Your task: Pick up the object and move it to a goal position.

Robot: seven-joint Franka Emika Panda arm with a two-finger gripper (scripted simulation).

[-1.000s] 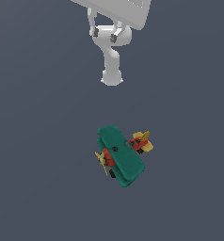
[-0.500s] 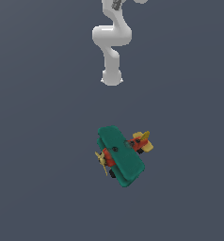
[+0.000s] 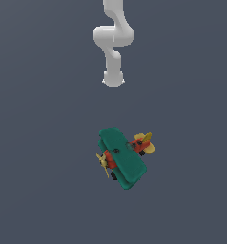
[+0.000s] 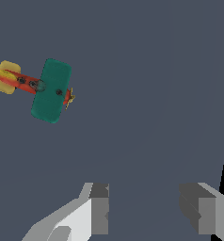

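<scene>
One small toy biplane (image 3: 122, 157) lay alone on the dark table (image 3: 44, 143), and nothing else was on it: no box, bowl or tray anywhere in either view, so nothing held anything. The pincer (image 4: 149, 214) hung high above the table with its two fingers (image 4: 100, 209) spread wide and nothing between them. The plane sat well apart from it, off to one side of the line between the fingers rather than under them, so the pincer was not yet placed for a grasp.

The plane looked light and rigid, a hard toy by my guess, with smooth teal wings (image 4: 50, 90) that might slip under a pinch across their flat faces. The yellow propeller (image 4: 69, 97) and the yellow tail (image 4: 5, 77) seemed the thin, breakable bits, best left alone. I would have taken hold across the short width of the wings, or on the red body (image 4: 24, 84) just behind them, where the fingers could close on parallel edges near the middle of its weight. No goal marker showed in either view.
</scene>
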